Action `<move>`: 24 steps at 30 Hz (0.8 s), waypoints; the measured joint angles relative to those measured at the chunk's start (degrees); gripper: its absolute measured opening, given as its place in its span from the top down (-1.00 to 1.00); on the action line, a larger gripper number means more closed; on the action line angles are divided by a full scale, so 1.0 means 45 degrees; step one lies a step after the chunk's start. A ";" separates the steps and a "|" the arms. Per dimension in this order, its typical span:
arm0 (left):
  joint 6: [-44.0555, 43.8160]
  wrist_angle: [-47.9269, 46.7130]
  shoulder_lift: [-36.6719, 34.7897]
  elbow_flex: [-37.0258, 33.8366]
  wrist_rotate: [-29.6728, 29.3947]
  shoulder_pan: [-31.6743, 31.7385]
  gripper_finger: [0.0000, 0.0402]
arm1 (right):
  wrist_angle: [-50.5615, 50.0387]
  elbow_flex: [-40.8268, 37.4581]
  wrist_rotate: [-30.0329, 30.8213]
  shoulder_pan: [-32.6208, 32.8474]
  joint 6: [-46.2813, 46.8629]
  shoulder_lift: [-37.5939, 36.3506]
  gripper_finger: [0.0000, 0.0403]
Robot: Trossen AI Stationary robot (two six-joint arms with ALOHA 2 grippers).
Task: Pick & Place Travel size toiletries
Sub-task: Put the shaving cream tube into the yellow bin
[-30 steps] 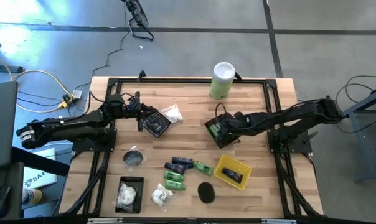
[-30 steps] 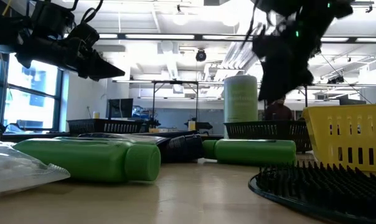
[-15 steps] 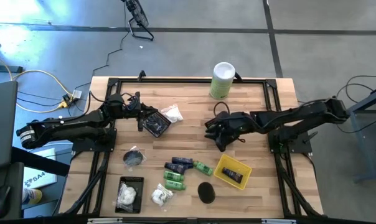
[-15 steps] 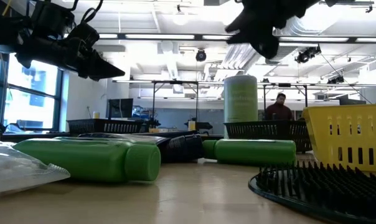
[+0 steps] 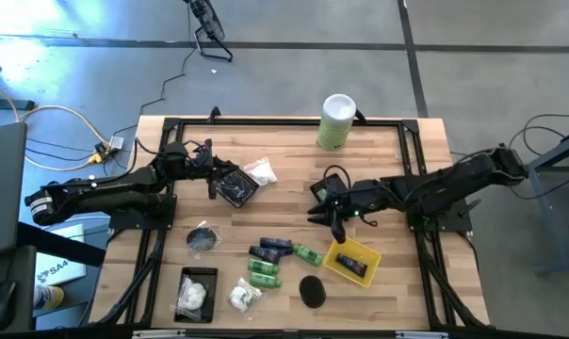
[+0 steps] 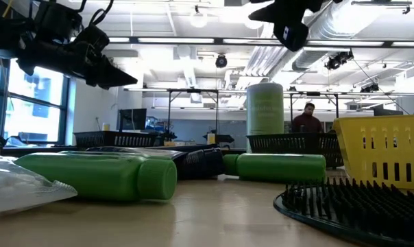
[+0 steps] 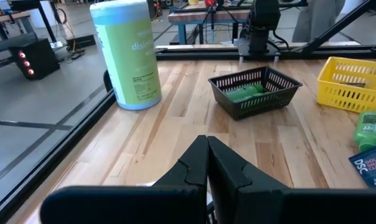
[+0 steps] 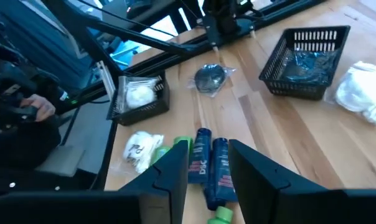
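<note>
From overhead I had the whole table [image 5: 388, 151] in one look. My right hand [image 5: 336, 224] sat right of centre in that frame, pointing left, up-frame of the yellow basket [image 5: 352, 261], its arm reaching in from the right edge. My left hand [image 5: 214, 179] waited at upper left, just beside a black basket [image 5: 235, 187]. The toiletries lay loose at lower centre: navy tubes [image 5: 270, 249], green bottles [image 5: 263, 274], a black disc [image 5: 312, 290] and a white packet [image 5: 244, 298]; another packet [image 5: 261, 172] lay at upper centre.

Only the right wrist view told me the fingers [image 8: 258, 177] stood apart with nothing between them, and that the navy tubes [image 8: 211, 165] and a green bottle [image 8: 181, 147] lay just beyond the gap. It also showed a basket holding a white packet [image 8: 139, 95] at centre left.

Only the left wrist view showed green bottles [image 7: 245, 93] inside the black basket [image 7: 255, 91] at centre frame, and the left fingers [image 7: 230, 168] pressed together, empty.

The low view gave me height instead: the right hand [image 6: 289, 17] hung at the top edge, well above the table, while a green bottle [image 6: 97, 175] lay on its side at lower left.
</note>
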 joint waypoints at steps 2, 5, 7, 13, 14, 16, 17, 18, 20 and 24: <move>-0.0197 -0.0109 0.0002 0.0000 0.0000 -0.0001 1.00 | 0.0122 0.0000 0.0483 0.0300 0.0000 0.0000 0.47; -0.0536 -0.0103 0.0002 0.0000 -0.0005 -0.0001 1.00 | 0.0199 0.0000 0.1355 0.0710 0.0005 0.0005 0.47; -0.0753 -0.0103 0.0002 0.0000 -0.0005 0.0000 1.00 | 0.0222 -0.0005 0.1867 0.0976 0.0013 0.0029 0.47; -0.0993 -0.0098 0.0002 0.0000 -0.0005 0.0000 1.00 | 0.1375 -0.0019 0.2563 0.1576 0.0025 0.0569 0.47; -0.0997 -0.0103 0.0002 0.0000 -0.0005 -0.0001 1.00 | 0.1719 -0.0019 0.2559 0.1589 -0.0046 0.0726 0.47; -0.0996 -0.0098 0.0002 0.0000 -0.0005 0.0004 1.00 | 0.2140 -0.0019 0.2527 0.1583 -0.0179 0.1050 0.47; -0.0998 -0.0098 0.0002 0.0000 -0.0010 0.0002 1.00 | 0.2394 -0.0019 0.2478 0.1570 -0.0225 0.1225 0.47; -0.1000 -0.0098 0.0002 0.0000 -0.0010 0.0000 1.00 | 0.2629 -0.0019 0.2472 0.1567 -0.0300 0.1417 0.47; -0.0994 -0.0090 0.0002 0.0000 -0.0010 -0.0001 1.00 | 0.2894 -0.0019 0.2480 0.1539 -0.0398 0.1737 0.47; -0.0986 -0.0082 0.0002 0.0000 -0.0010 0.0000 1.00 | 0.3201 0.0101 0.2676 0.1541 -0.0415 0.2330 0.47</move>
